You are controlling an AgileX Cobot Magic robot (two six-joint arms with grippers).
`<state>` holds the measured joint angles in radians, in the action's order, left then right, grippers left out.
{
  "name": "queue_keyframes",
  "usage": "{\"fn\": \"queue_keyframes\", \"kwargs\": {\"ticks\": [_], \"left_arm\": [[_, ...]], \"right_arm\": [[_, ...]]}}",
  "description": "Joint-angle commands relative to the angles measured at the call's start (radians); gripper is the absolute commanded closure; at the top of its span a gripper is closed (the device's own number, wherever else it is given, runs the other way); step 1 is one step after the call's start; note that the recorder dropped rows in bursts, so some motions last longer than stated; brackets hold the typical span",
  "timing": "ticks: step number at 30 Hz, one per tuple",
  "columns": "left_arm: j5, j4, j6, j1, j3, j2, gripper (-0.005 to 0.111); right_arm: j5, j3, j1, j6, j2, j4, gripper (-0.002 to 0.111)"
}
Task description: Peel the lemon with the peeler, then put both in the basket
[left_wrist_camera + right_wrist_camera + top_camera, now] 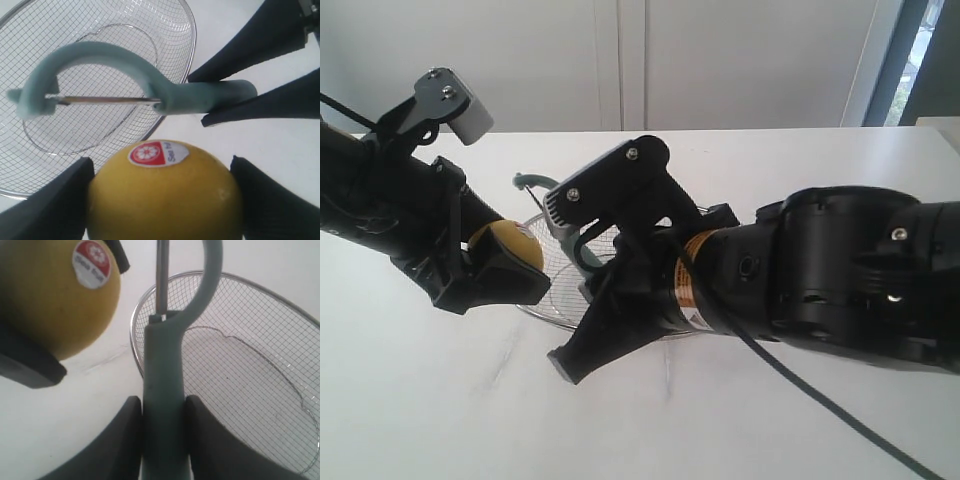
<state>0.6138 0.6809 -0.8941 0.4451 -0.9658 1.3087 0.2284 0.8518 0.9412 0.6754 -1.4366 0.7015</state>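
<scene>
Ext: left gripper (pixel 498 262) clamped on round bright-yellow lemon (pixel 505 240), beside silver wire-mesh oval basket (pixel 542 314). L wrist: slim teal plastic peeler (pixel 150 85), blade just off unpeeled lemon. R wrist: right gripper (pixel 162 410) clenched on peeler handle. Risk: blade may skid on smooth skin, twisting lemon loose

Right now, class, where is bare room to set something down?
Free: the silver wire-mesh basket's floor; white table nearest the camera. Crowded: basket's left rim, where the left end effector holds the round yellow lemon, the right end effector the teal plastic peeler.
</scene>
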Motion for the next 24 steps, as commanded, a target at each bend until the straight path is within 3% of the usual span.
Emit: {"fn": "queue_keyframes", "kwargs": {"ticks": [1, 24], "left_arm": [[0.011, 0.024, 0.005, -0.003, -0.001, -0.004, 0.107], [0.009, 0.024, 0.005, -0.003, -0.001, -0.004, 0.107]], "right_arm": [[-0.013, -0.001, -0.003, 0.012, -0.021, -0.034, 0.108], [0.013, -0.004, 0.006, 0.010, 0.014, -0.088, 0.108]]}}
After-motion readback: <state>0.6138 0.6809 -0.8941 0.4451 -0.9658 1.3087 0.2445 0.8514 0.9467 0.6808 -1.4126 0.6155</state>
